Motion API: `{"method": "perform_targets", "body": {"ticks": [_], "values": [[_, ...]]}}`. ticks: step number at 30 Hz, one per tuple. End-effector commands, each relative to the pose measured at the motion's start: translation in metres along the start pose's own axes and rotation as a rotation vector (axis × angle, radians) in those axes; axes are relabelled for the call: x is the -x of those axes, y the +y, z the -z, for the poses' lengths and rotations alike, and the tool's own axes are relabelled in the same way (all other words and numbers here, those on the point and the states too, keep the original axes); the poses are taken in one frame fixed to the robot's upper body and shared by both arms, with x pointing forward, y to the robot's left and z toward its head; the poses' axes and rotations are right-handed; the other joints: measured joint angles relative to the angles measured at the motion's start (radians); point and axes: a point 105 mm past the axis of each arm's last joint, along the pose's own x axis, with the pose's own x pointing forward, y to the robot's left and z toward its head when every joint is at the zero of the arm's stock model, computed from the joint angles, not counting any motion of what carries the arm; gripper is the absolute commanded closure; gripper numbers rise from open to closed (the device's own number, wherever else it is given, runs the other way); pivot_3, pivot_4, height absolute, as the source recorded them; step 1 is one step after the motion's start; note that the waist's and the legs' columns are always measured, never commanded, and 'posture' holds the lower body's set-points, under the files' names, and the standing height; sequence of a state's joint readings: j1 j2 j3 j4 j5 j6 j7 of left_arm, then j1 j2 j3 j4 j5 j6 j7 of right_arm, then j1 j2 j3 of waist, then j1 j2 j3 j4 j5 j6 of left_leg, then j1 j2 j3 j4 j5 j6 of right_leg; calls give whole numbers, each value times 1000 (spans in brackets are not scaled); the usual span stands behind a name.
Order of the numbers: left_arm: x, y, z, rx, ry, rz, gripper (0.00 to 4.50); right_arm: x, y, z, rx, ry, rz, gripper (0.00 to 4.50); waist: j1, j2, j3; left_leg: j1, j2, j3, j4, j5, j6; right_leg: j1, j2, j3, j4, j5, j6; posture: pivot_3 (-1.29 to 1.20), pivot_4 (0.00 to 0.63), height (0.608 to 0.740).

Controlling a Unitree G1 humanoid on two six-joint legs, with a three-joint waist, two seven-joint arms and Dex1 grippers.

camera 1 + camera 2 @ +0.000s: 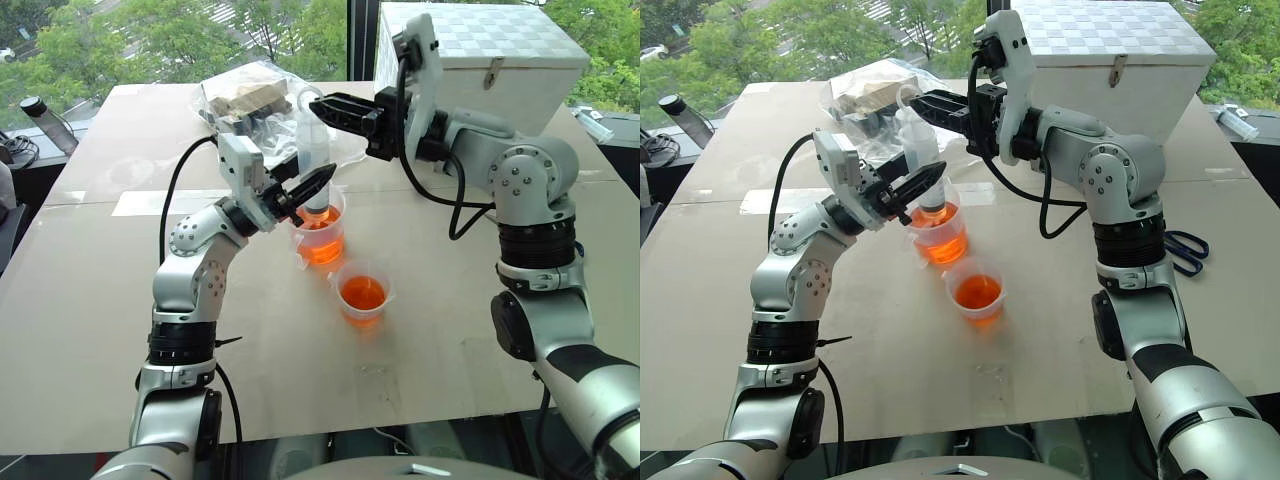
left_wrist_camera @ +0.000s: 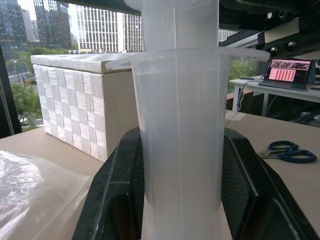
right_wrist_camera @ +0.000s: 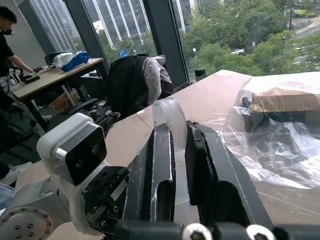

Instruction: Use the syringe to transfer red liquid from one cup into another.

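left gripper [image 1: 322, 183] clamps syringe [image 2: 180, 150] barrel between its fingers; right gripper [image 1: 322, 107] pinches the plunger.

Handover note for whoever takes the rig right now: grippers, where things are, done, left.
Left gripper: shut on the syringe barrel, held upright with its tip in the taller cup.
Right gripper: shut on the plunger's ring handle at the top.
Taller cup holds red liquid; the shorter cup stands just in front of it, apart, already holding some too.
Done: syringe in the source cup, both grips set.
Left: how much has been drawn is unclear; probably pull the plunger, move to the shorter cup, press out.
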State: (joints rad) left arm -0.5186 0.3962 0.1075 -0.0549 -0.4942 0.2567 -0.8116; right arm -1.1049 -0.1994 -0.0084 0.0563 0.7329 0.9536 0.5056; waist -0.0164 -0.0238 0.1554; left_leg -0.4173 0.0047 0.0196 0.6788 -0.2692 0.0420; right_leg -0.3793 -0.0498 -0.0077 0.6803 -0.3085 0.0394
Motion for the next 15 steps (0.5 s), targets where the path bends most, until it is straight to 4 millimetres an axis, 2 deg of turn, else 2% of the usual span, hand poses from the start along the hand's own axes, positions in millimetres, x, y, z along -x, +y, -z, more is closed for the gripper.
{"method": "perform_targets", "body": {"ticks": [1,13,15], "values": [[-4,-9,0,-8,2,67,3112,6,5,-39,83,-134,1,4171,0,0,0,0,0,0,0,0,0,0,0,0,0,0,0,0,150,740],[-1,-8,3,-8,6,68,3112,6,5,-42,88,-170,4,4171,0,0,0,0,0,0,0,0,0,0,0,0,0,0,0,0,150,740],[0,-7,4,-9,8,67,3112,5,7,-41,78,-169,-11,3510,0,0,0,0,0,0,0,0,0,0,0,0,0,0,0,0,150,740]]}}
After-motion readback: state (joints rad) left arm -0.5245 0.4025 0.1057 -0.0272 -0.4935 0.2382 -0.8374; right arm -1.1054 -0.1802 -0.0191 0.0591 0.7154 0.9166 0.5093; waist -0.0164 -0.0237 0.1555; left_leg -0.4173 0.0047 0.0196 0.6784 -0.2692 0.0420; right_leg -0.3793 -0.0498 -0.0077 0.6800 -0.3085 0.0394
